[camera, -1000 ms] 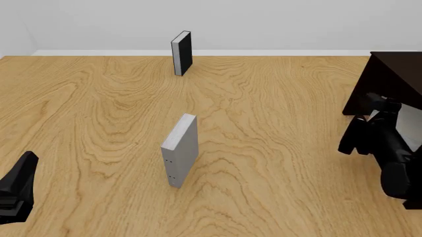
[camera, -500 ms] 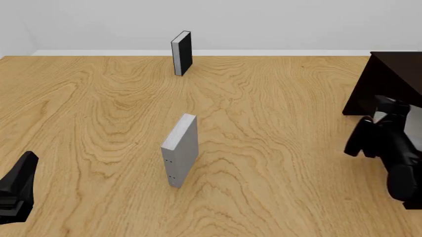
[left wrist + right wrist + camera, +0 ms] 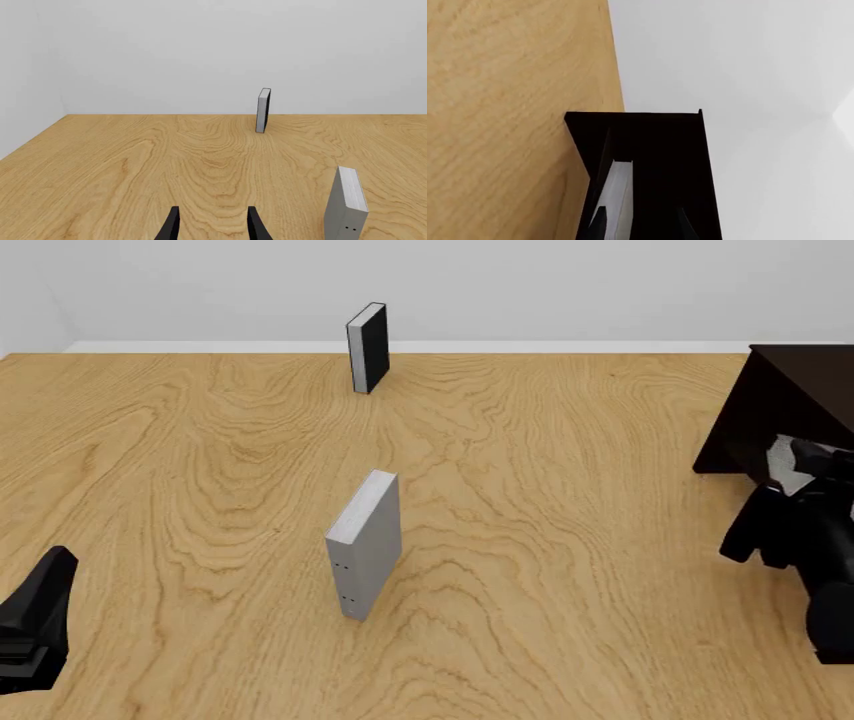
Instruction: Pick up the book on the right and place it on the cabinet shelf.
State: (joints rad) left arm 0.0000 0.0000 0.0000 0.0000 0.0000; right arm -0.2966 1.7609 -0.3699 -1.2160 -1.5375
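the wooden table (image 3: 534, 540) carries everything. the dark cabinet (image 3: 781, 400) sits at its right edge, within the right arm's reach, which is probably why that arm does the work.

the right gripper (image 3: 640, 225) points into the cabinet's open side. its fingers are spread far wider than the slim book (image 3: 619, 192) and appear to grip nothing. the book lies inside on the cabinet shelf (image 3: 657, 170), edge-on to the wrist camera, close by one finger and the cabinet's inner wall. i cannot tell whether it touches either. i judge the placing all but done, with only the arm left to clear.

the left gripper (image 3: 213, 227) hovers low at the near left, fingers parted and empty, likely parked out of the way.

count: one cabinet, two grippers, three books. the thicker grey book (image 3: 364, 545) stands upright mid-table, and the black-covered book (image 3: 368, 347) stands upright at the far edge. both are well apart from the cabinet.
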